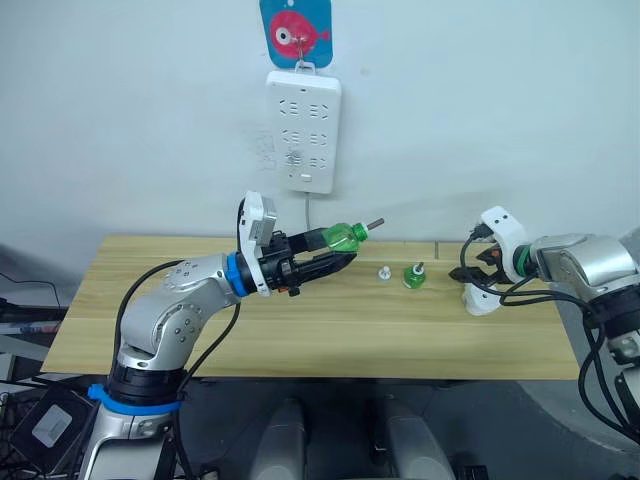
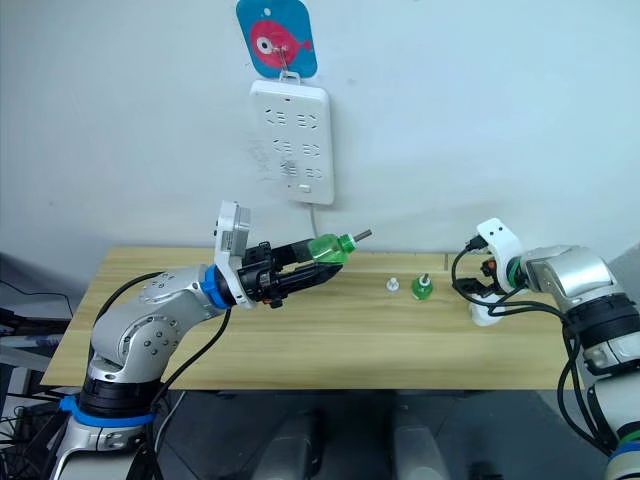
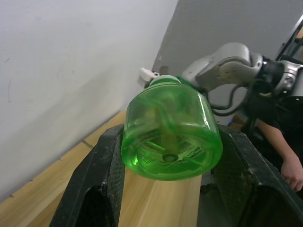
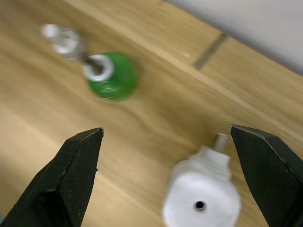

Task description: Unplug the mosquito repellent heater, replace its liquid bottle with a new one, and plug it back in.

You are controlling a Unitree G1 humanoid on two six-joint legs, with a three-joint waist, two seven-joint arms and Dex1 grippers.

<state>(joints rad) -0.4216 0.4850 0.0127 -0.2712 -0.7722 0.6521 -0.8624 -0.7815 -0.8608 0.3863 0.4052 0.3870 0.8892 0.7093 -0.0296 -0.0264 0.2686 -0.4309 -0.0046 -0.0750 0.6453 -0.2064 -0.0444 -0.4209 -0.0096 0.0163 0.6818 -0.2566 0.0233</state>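
- Progress, judged from how things lie: mosquito repellent heater (image 4: 202, 204) is off the wall power strip (image 1: 303, 132) and stands on the wooden table (image 1: 300, 340), so unplugging looks done.
- Left gripper (image 1: 335, 252) is clamped on a green liquid bottle (image 1: 346, 236), held sideways above the table with its wick end pointing away from the wrist; the left wrist view shows both fingers (image 3: 102, 175) pressed against the bottle's sides.
- Right gripper (image 1: 471, 272) hangs just above the heater with its fingers spread wide and nothing between them; the heater sits below and between the fingertips, vent hole facing up.
- Second green bottle (image 1: 413, 276) stands upright on the table, beyond the right gripper toward the left arm, with a small white cap (image 1: 384, 272) just beside it.
- Which bottle is new cannot be told.
- Outstanding, by judgement: grasp the heater, fit the held bottle into it, then plug the unit back into the strip.
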